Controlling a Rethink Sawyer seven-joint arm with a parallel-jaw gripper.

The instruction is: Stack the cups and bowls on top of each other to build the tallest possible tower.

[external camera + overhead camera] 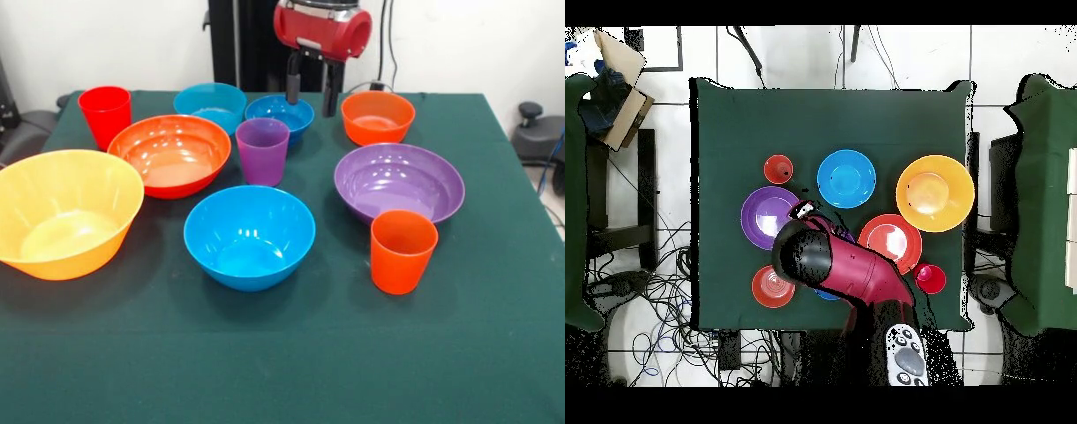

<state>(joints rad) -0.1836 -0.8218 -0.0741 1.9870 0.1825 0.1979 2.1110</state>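
My gripper [312, 95] hangs open and empty above the far middle of the table, between the small blue bowl [279, 115] and the small orange bowl [378, 117]. The teal bowl [210, 104] and red cup [105, 115] stand further left. In the middle row are the orange-red bowl [169, 155], the purple cup [262, 150] and the wide purple bowl [399, 183]. Nearer the camera are the yellow-orange bowl [64, 212], the medium blue bowl [249, 236] and the orange cup [403, 251]. Every piece stands upright and apart. From overhead, the arm [845, 270] hides the purple cup and two small bowls.
A dark green cloth [282, 371] covers the table. Chairs [1045, 200] stand at both sides of it, and cables lie on the floor [655, 290] by the robot's base.
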